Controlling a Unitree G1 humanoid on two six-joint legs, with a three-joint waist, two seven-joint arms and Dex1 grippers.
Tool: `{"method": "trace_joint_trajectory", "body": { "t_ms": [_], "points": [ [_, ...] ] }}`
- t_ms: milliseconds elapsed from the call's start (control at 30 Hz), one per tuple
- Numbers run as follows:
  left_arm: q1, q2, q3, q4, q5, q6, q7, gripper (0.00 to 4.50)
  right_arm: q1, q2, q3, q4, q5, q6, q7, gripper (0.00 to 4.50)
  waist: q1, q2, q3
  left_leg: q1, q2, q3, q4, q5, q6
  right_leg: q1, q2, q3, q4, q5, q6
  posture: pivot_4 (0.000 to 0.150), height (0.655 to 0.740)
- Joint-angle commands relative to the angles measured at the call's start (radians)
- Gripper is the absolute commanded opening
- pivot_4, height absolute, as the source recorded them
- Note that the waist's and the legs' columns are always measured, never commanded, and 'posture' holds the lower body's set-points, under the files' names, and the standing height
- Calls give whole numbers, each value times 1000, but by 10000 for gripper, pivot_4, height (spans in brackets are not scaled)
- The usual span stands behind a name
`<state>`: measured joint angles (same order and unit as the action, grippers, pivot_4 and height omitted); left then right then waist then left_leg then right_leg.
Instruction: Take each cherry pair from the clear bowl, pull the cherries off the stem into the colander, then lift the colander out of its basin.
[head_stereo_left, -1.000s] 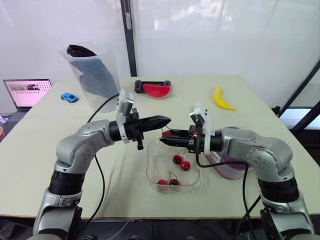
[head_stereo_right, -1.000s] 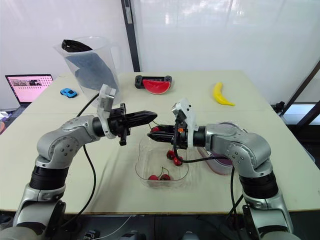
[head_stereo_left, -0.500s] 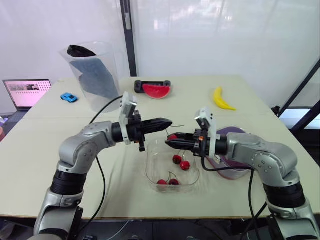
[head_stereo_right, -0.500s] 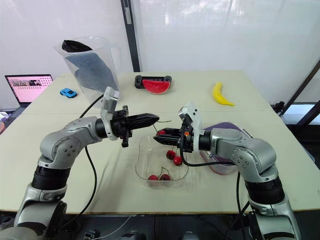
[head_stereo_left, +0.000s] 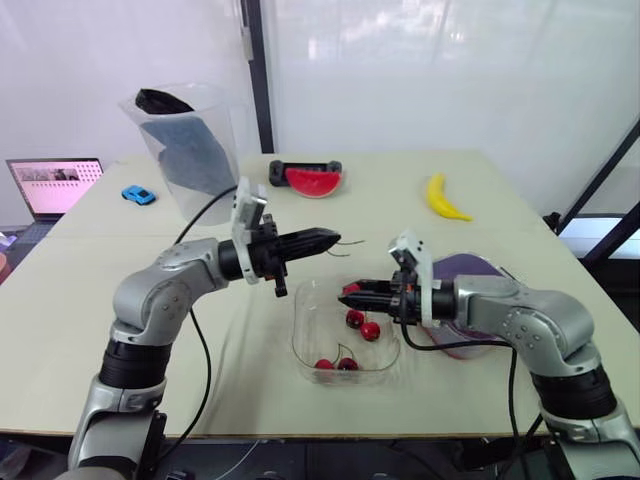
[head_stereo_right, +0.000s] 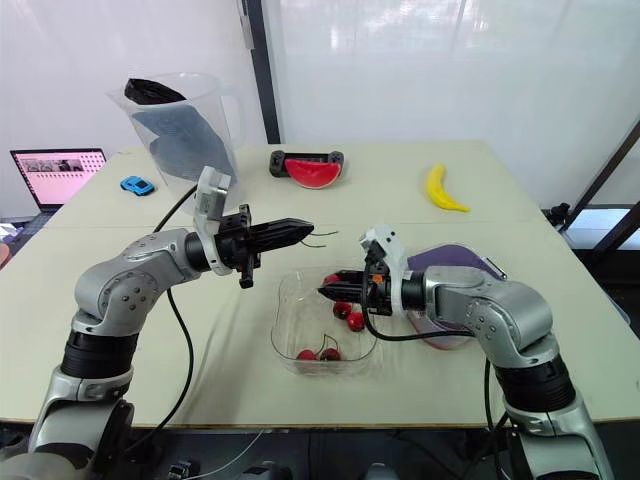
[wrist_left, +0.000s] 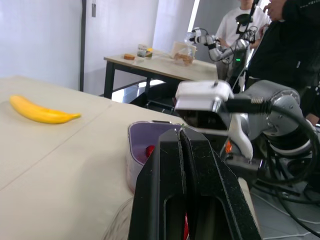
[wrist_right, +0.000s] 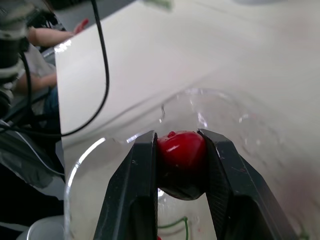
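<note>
My left gripper (head_stereo_left: 335, 238) hangs above the far rim of the clear bowl (head_stereo_left: 302, 335), shut on a thin green stem (head_stereo_left: 352, 242) that pokes out past its tips. My right gripper (head_stereo_left: 346, 291) is lower, over the bowl's right side, shut on a single red cherry (wrist_right: 181, 150). The two grippers are apart. Two cherry pairs (head_stereo_left: 363, 324) lie in the bowl, one in the middle and one at the near side. The purple colander (head_stereo_left: 468, 266) sits in its basin just right of the bowl, behind my right forearm, with a cherry inside (wrist_left: 149, 150).
A banana (head_stereo_left: 443, 198) lies at the back right and a watermelon slice (head_stereo_left: 313, 180) at the back middle. A tall clear pitcher (head_stereo_left: 190, 140) with dark cloth, a blue toy car (head_stereo_left: 138, 194) and a laptop (head_stereo_left: 55, 185) are at the back left. People stand in the background (wrist_left: 280, 30).
My right gripper drew back to the right and down with the cherry, away from the left gripper. The left gripper kept the stem and stayed in place.
</note>
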<state>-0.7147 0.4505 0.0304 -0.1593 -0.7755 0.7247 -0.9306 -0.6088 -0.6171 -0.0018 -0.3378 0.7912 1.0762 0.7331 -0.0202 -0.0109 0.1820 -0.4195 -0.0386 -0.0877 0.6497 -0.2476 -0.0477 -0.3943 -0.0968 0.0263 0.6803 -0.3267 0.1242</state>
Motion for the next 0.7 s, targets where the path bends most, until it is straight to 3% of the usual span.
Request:
{"method": "trace_joint_trajectory", "body": {
  "t_ms": [33,233,333,700],
  "points": [
    [-5,3,26,-32,-13,-21,0,0,-77,-116,-90,3,31,8,64,8371,2,0,0,0,0,0,0,0,0,0,0,0,0,0,0,1500,7400],
    [19,9,29,-40,-1,-42,4,0,-126,-479,2,182,-199,-150,262,8371,5,0,0,0,0,1,0,-1,2,3,0,-1,-5,0,0,1500,7400],
    [39,9,30,-52,1,-50,13,0,-131,-563,83,294,-312,-242,340,8371,-1,0,0,0,0,3,-1,-1,2,3,0,-1,-6,0,0,1500,7400],
    [74,38,34,-70,21,-76,29,0,-85,-496,222,422,-499,-364,435,8371,5,0,0,0,1,2,0,-1,2,2,-1,0,-6,0,0,1500,7400]
  ]
}}
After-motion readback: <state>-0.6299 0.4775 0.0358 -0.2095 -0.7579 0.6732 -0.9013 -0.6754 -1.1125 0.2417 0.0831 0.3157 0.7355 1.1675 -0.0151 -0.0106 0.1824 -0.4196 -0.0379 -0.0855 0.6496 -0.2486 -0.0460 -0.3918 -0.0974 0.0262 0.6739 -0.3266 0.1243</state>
